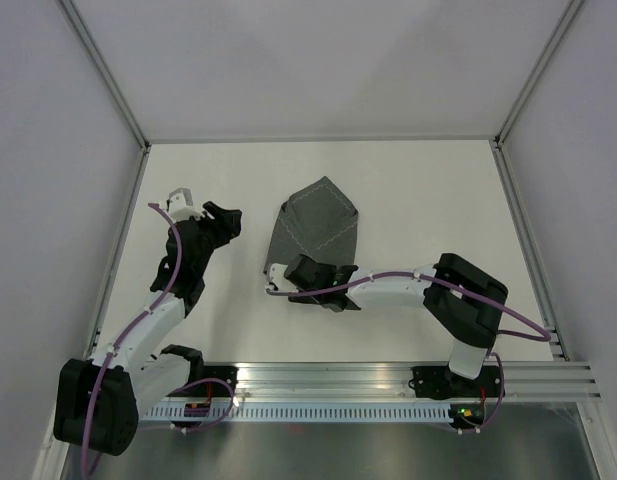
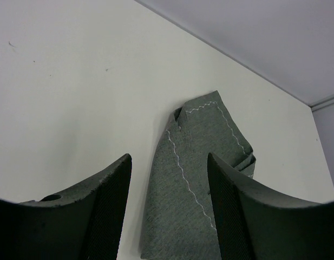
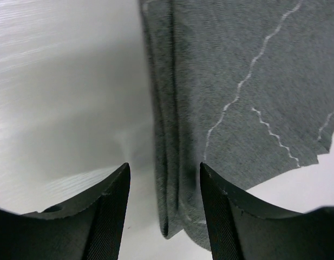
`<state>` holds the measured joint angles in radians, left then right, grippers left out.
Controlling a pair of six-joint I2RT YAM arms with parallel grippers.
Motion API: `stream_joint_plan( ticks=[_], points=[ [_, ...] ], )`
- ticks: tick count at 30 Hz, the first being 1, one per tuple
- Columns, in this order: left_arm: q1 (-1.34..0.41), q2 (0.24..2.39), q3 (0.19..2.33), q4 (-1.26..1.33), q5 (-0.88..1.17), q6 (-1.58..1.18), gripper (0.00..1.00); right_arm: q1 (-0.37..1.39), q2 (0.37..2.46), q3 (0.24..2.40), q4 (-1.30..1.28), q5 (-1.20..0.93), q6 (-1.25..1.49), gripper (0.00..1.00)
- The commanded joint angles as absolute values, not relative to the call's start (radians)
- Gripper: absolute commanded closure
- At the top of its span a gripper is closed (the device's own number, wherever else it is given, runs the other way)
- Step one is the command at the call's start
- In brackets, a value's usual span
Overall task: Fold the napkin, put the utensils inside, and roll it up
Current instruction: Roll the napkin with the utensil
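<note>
The dark grey napkin (image 1: 313,225) lies folded on the white table, its light stitched lines showing on top. My right gripper (image 1: 306,270) hovers at the napkin's near edge, toward its right end. In the right wrist view it (image 3: 164,211) is open, and the layered folded edge of the napkin (image 3: 237,81) runs between its fingers (image 3: 110,216). My left gripper (image 1: 231,218) stands to the left of the napkin, apart from it. It (image 2: 169,211) is open and faces the napkin (image 2: 194,189), with nothing held. The utensils are out of view.
The white table (image 1: 438,200) is walled by grey panels left, right and behind. A metal rail (image 1: 388,380) with both arm bases runs along the near edge. The right arm's forearm (image 1: 398,288) lies across the table just in front of the napkin.
</note>
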<state>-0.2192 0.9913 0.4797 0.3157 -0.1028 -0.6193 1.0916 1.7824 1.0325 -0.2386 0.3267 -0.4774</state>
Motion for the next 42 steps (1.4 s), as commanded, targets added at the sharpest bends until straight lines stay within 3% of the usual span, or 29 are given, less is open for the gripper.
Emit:
stream_joint_plan(
  ticks=[1, 21, 42],
  points=[
    [-0.212, 0.996, 0.523, 0.319, -0.112, -0.575, 0.36, 1.095, 1.809, 1.028, -0.146, 0.514, -0.469, 0.4],
    [-0.21, 1.037, 0.554, 0.311, -0.097, -0.569, 0.36, 1.112, 1.842, 0.986, -0.117, 0.497, -0.48, 0.45],
    [-0.21, 1.063, 0.565, 0.308, -0.077, -0.555, 0.37, 1.0, 1.873, 1.026, -0.216, 0.196, -0.485, 0.67]
  ],
)
